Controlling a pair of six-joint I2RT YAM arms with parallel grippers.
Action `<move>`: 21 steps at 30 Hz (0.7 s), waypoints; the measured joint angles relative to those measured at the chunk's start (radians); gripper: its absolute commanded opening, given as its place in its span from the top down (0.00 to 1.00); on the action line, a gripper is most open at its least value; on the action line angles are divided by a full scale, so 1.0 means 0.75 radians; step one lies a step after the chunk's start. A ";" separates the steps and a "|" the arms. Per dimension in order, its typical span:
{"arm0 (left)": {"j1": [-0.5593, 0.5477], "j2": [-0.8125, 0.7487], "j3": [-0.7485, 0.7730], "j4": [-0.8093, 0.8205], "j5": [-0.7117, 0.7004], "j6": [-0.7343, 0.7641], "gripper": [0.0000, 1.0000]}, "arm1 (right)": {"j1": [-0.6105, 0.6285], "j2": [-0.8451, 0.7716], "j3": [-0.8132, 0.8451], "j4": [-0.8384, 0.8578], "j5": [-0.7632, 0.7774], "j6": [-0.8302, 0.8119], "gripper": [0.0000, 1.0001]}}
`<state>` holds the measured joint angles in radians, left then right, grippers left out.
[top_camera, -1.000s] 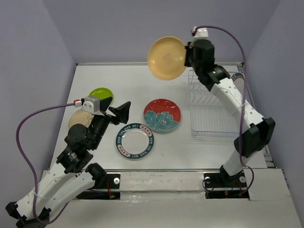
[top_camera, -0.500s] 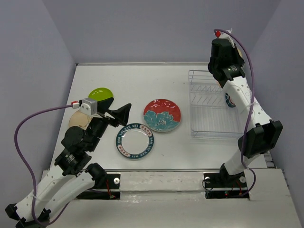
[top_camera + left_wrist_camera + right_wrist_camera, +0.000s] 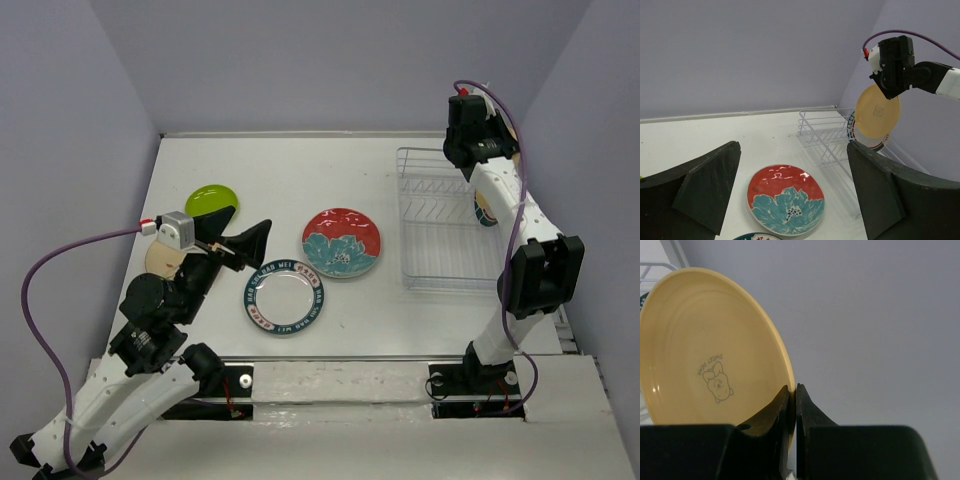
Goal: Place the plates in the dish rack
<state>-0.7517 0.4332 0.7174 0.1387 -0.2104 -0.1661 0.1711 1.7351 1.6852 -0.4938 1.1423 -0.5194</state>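
Right claw (image 3: pixel 792 395): clamped on the rim of a tan plate (image 3: pixel 877 111), one finger on each face. The plate hangs on edge above the far right end of the dish rack (image 3: pixel 440 230). It is clear of the wires and just above a teal-rimmed plate (image 3: pixel 867 142) already standing in the rack.

Left claw (image 3: pixel 792 150): fingers spread wide, nothing between them, hovering over the counter (image 3: pixel 300 170) near the loose plates.

Lying flat on the counter:
- red flowered plate (image 3: pixel 341 242)
- second teal-rimmed plate (image 3: pixel 283 297)
- lime green plate (image 3: pixel 210 198)
- second tan plate (image 3: pixel 160 257), partly hidden under the left arm

Handling assessment: the held plate appears rigid, smooth and glossy, probably light for its width. A narrow pinch at the rim leaves most of the dish hanging beyond the fingers, so it is judged liable to swing or slide in the grip if jolted. A knock against the tines or the neighbouring plate could chip it if it is ceramic.

Grasp point: the rim is the only practical hold. The flat plates offer little lip above the counter, so one finger would have to work under the edge.
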 measured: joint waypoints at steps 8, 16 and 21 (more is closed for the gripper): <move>-0.018 0.000 0.000 -0.001 -0.004 0.001 0.01 | -0.060 0.033 -0.062 0.008 -0.080 0.010 0.93; -0.035 0.000 0.000 -0.001 -0.013 0.001 0.01 | -0.069 0.071 -0.032 0.011 -0.119 -0.032 0.93; -0.036 -0.002 0.000 -0.001 -0.013 0.001 0.01 | -0.070 0.069 -0.008 0.019 -0.090 -0.079 0.93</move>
<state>-0.7788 0.4316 0.7174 0.1379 -0.2203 -0.1658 0.1188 1.7866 1.6794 -0.4793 1.0748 -0.5789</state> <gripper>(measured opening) 0.990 0.107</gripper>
